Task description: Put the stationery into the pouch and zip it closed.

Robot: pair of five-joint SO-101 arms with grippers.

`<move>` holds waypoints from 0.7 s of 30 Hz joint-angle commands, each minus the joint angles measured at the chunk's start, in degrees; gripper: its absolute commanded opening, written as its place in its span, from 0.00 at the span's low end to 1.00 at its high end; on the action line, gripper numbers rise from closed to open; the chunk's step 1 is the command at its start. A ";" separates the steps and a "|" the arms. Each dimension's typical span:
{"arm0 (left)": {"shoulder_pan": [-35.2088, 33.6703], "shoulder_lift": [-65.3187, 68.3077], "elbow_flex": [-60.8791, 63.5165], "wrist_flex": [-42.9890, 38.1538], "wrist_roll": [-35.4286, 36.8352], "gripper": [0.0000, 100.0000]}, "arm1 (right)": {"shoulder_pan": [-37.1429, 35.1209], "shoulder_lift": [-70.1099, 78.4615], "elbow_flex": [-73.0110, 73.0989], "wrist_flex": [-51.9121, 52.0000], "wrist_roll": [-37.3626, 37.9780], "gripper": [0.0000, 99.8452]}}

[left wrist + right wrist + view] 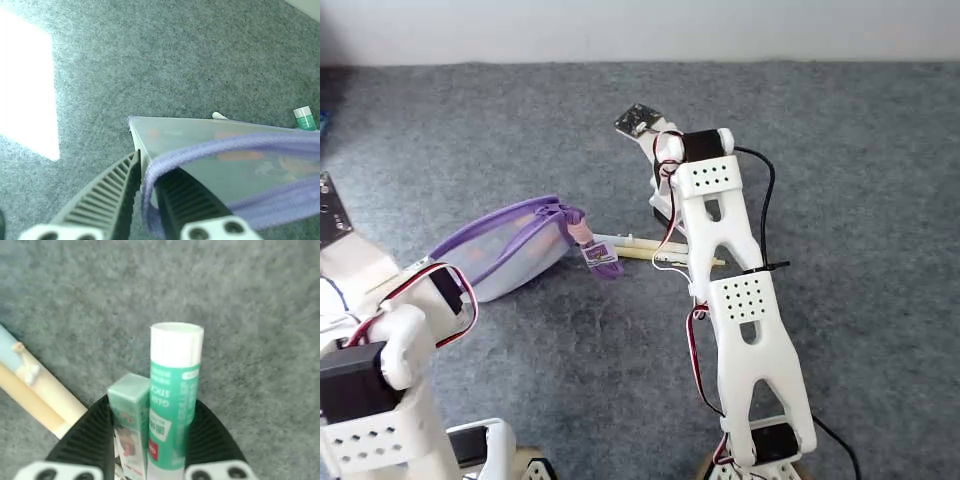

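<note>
Now, pouch (505, 250): translucent with purple trim, lying on the grey carpet (850, 160) on the left arm's side. Its zip is open and its mouth is turned toward the middle.
zip pull (600, 256): at the mouth end of the pouch, resting on the carpet.
left gripper (150, 172): jaws pinched on the pouch's purple zip edge, close to one corner.
right gripper (152, 415): jaws closed around the glue stick (174, 390) and the eraser (127, 410), which sit side by side between the pads.
glue stick: green body, with its white cap pointing away from the wrist. Whether it is clear of the carpet cannot be told.
eraser: pale green block in a printed sleeve, touching the glue stick.
pens (640, 248): cream, lying on the carpet just beyond the pouch's mouth, partly under the right arm (745, 310).
</note>
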 commanded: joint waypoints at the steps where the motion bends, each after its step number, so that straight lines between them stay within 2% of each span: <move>1: -0.35 0.26 0.40 0.35 0.44 0.01 | 1.01 -7.52 -2.90 2.68 0.18 0.01; 8: -0.35 0.26 0.40 0.09 0.53 0.01 | 0.75 -21.05 1.76 2.77 0.18 0.01; 12: -0.26 0.44 0.40 0.09 0.53 0.01 | -0.31 -35.47 17.32 2.77 -0.18 0.01; 17: -0.26 0.44 0.40 0.09 0.53 0.01 | -2.59 -56.31 40.70 2.51 -6.07 0.01; 21: -0.26 0.44 0.40 0.09 0.53 0.01 | -5.67 -70.29 53.36 2.33 -8.53 0.01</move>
